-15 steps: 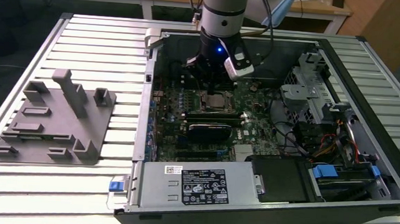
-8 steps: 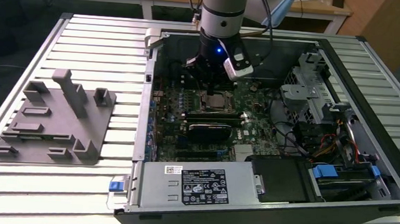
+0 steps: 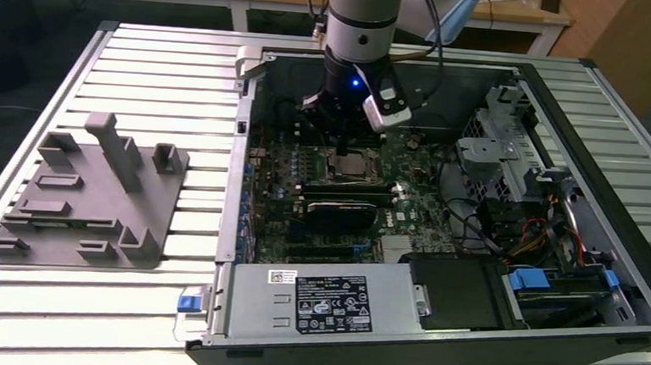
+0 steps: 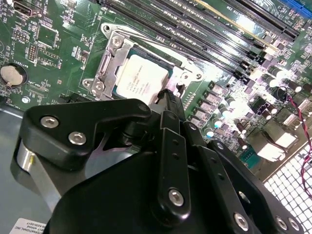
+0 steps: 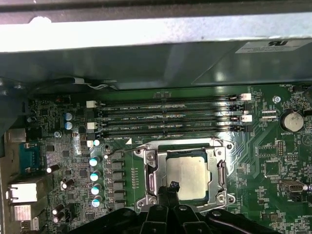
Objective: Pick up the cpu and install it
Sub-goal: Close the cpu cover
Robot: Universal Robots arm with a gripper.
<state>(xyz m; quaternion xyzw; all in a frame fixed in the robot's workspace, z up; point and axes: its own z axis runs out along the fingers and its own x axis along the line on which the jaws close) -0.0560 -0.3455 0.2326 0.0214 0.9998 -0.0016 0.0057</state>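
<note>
Black, with bolted links, the pincer (image 5: 171, 187) is narrow: its tips are drawn together and grip nothing. In the first wrist view they hang at one edge of the cpu (image 5: 187, 176), a small flat square chip with a shiny silver metal top. Whether they touch it I cannot tell.

The cpu lies flat inside the bright metal socket frame (image 5: 151, 178) and looks level with it on all sides. The frame sits on the green motherboard (image 5: 122, 183), just beside the row of long black memory slots (image 5: 170, 117) and well away from the board's corners. The board lies in the open dark computer case (image 3: 601, 114), toward its far wall in the exterior view.

By my judgement the picking up and the placing are done, because the chip rests in its seat and the pincer is free. Whether the frame is locked down over the chip does not show.

A matte grey plastic holder (image 3: 87, 202) stands on the slatted metal table (image 3: 197, 64), well apart, at the exterior view's left.
</note>
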